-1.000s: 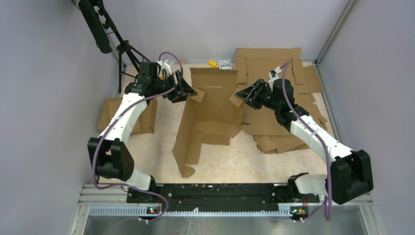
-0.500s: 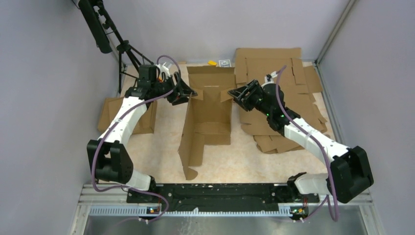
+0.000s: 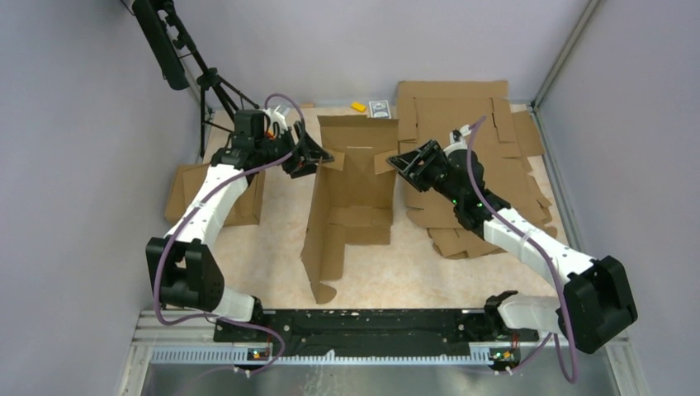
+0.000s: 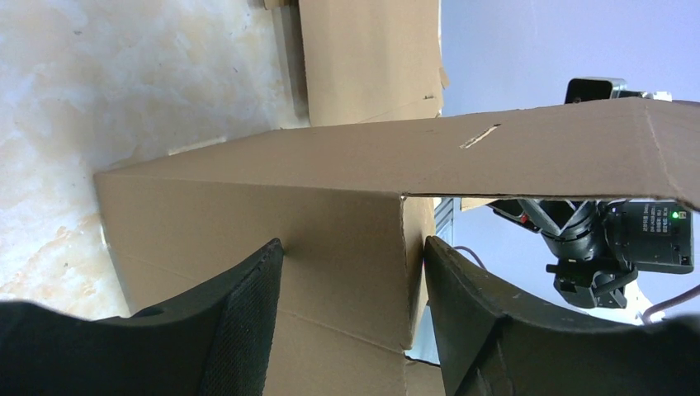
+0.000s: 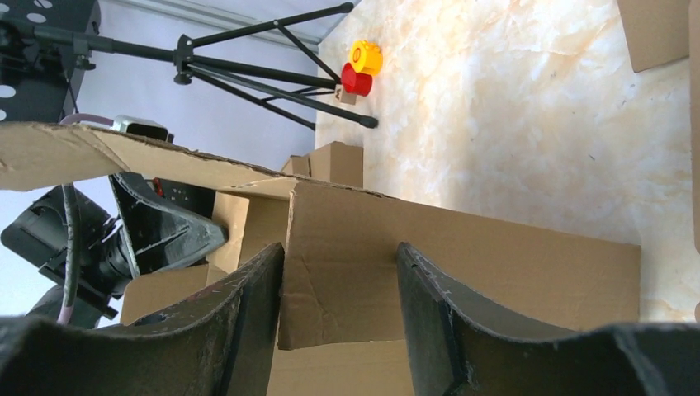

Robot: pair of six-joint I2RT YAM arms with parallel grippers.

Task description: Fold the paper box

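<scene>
Brown paper box, side walls upright

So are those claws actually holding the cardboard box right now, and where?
Nothing looks pinched. The left gripper and right gripper both stand open, fingertips at the far-corner side flaps of the paper box, one each side.

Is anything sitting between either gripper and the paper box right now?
Nothing visible. The left gripper and right gripper, both open, sit at the far side flaps of the paper box. The pile of flat sheets lies right of the box, beneath the right arm, not between.
</scene>
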